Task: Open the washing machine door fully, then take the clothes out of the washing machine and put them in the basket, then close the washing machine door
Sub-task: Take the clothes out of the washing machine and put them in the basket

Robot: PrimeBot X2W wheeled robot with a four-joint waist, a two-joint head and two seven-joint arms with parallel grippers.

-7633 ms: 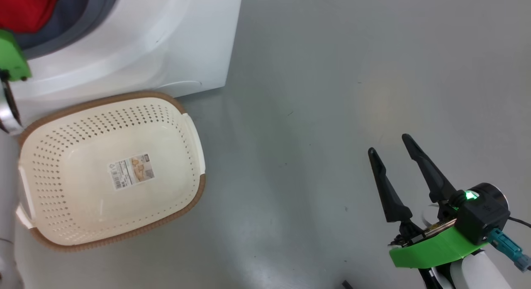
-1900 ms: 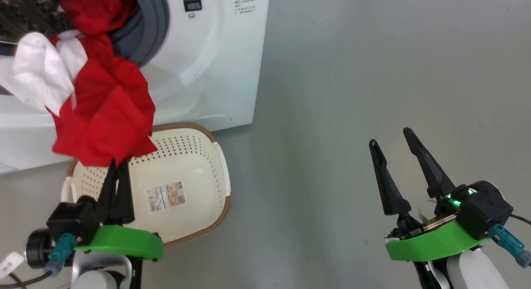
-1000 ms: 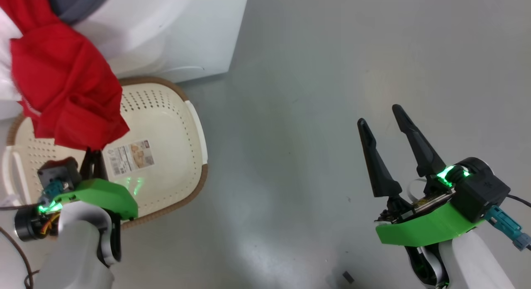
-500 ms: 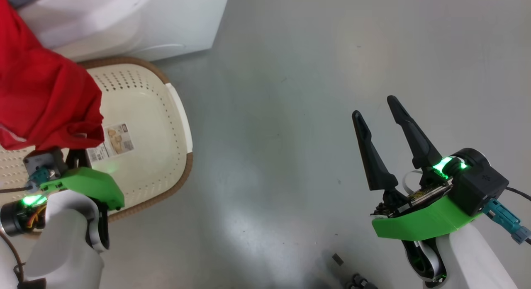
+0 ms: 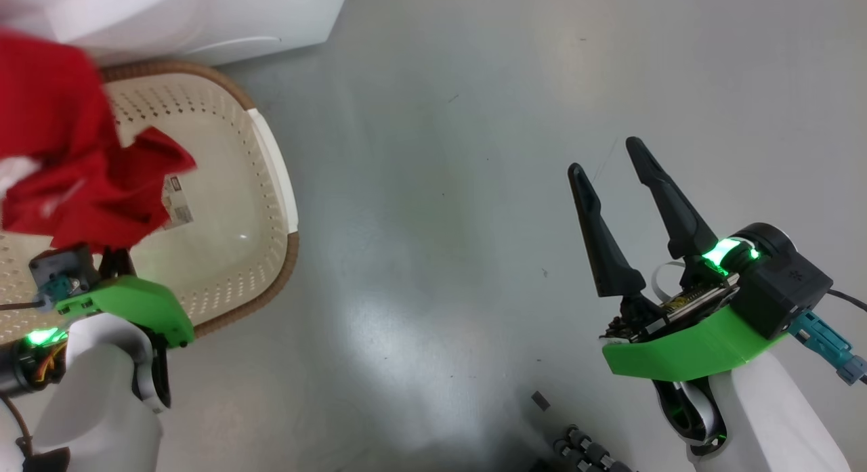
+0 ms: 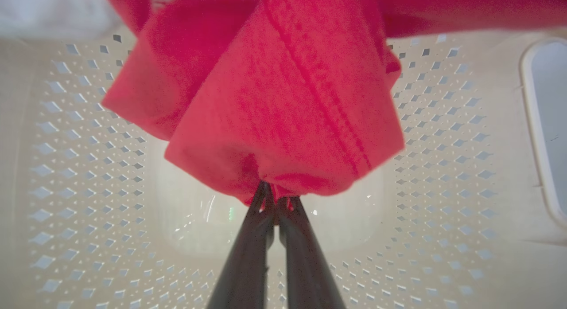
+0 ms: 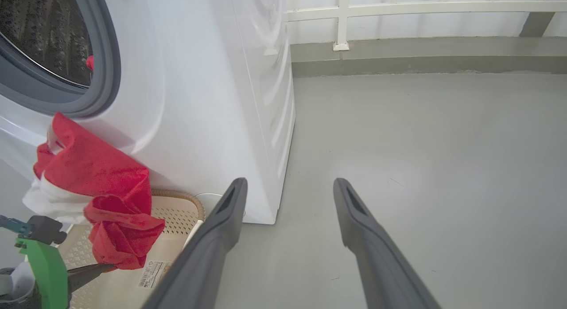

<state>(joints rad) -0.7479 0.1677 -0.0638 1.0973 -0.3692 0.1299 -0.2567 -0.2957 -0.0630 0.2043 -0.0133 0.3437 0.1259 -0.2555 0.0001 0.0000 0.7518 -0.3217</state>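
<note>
The left gripper (image 6: 277,198) clamps the red clothes (image 6: 283,100) over the basket (image 5: 271,160); the right gripper (image 5: 605,155) gapes, holding nothing. Left to do: dropping them in and shutting the washing machine (image 7: 199,78).

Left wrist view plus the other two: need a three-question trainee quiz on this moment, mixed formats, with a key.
1. True or false: the left end effector is shut on the clothes.
2. Fill in the blank: the right end effector is ___, with nothing between its fingers.
3. Pick one. The clothes are:
A) draped over the right end effector
B) hanging over the basket, gripped from below
C) lying loose beside the basket

Key: 1 true; 2 open; 3 B.
</note>
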